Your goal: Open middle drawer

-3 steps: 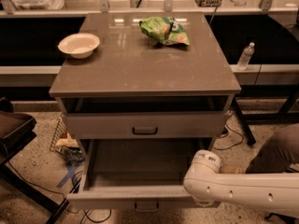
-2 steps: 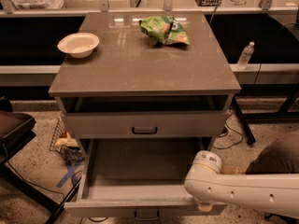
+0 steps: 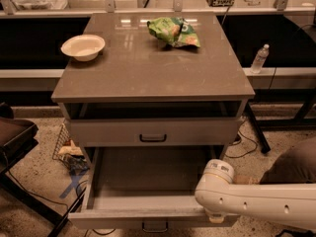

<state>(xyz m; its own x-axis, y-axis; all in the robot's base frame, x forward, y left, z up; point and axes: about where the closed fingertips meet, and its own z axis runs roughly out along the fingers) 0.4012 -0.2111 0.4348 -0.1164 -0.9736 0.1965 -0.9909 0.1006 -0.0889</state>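
Camera view, the only one: the middle drawer [image 3: 148,177] is pulled far out from under the desk [image 3: 148,73], toward the camera. Its plain grey interior is exposed for most of its depth and looks empty. Its front panel runs along the bottom of the view, with the dark pull handle [image 3: 154,226] at its centre, just visible at the lower edge. Directly above the middle drawer, the upper drawer [image 3: 197,132] sits closed, flush with the frame. Nothing of a lower drawer shows beneath the middle drawer. The white arm [image 3: 261,204] comes in from the right of the middle drawer and ends over its front right corner. The gripper [image 3: 215,217] is tucked under that end link, touching or just beside the front panel, well to the right of the handle. It is mostly hidden, so I cannot tell whether it is open or closed, or whether it has hold of anything. Above and behind the middle drawer, a bowl [image 3: 83,47] and a green bag [image 3: 174,31] rest on the desk top, untouched. Judgement: the opening is essentially done. What may be left is a last bit of travel, if any, and getting the gripper clear of the front panel.
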